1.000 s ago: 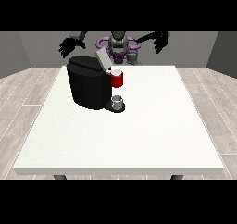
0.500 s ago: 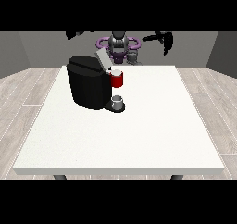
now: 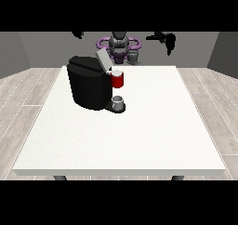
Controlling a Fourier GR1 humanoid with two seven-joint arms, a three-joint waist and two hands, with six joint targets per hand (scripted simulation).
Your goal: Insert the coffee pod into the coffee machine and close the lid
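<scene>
1. We see the machine (image 3: 90,87) at the table's (image 3: 139,135) 10 o'clock, lid (image 3: 102,59) tilted open
2. The pod (image 3: 117,73) sits on the red holder (image 3: 118,81), above a cup (image 3: 118,102)
3. The hand at the view's right (image 3: 168,41) hangs raised, fingers drooping, holding nothing
4. The hand at the view's left (image 3: 78,34) is mostly cut off; we cannot tell its fingers

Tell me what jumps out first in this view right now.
The black coffee machine stands on the white table, left of centre, its grey lid tilted open. A red pod holder juts from its front above a small grey cup. Both hands are raised high behind it: one at the view's right, one at the view's left.
</scene>
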